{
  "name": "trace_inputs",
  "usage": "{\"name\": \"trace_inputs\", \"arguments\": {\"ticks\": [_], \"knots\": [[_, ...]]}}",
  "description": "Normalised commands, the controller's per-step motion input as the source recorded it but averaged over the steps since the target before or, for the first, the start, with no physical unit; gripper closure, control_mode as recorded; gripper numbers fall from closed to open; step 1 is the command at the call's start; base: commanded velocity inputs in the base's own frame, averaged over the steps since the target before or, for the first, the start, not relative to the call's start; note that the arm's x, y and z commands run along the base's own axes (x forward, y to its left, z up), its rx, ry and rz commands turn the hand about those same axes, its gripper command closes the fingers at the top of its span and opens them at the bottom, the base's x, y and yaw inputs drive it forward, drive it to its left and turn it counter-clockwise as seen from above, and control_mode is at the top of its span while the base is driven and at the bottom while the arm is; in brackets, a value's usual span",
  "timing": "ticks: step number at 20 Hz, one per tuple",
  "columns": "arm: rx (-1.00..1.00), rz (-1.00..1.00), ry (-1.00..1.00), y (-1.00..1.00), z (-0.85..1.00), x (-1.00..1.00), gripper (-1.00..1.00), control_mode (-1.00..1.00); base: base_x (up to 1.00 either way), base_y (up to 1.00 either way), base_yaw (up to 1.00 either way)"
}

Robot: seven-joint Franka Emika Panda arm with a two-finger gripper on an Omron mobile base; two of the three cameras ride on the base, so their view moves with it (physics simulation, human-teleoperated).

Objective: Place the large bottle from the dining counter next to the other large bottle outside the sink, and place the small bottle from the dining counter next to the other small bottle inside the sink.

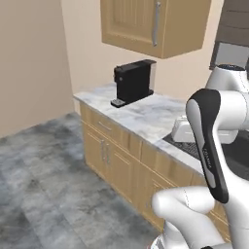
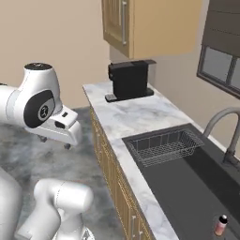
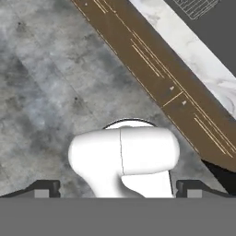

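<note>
Arm folded, hand over floor, jaws wide.

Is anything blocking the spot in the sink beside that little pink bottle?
Nothing visible does. The pink bottle stands on the bare dark floor of the sink; the wire rack sits apart at the far end. The open gripper hangs over the floor, holding nothing.

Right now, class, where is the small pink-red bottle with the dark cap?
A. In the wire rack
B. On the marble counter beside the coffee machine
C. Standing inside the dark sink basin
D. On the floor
C: the small pink-red bottle stands upright on the bottom of the dark sink, well away from the wire rack and the coffee machine.
</note>
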Motion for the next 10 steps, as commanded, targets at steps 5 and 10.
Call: {"name": "trace_inputs", "arguments": {"ticks": [5,10], "knots": [[0.00,0.00,0.00,0.00,0.00,0.00,-1.00,1.00,0.06,0.06,0.63],[0.00,0.00,0.00,0.00,0.00,0.00,-1.00,1.00,0.00,0.04,0.49]]}}
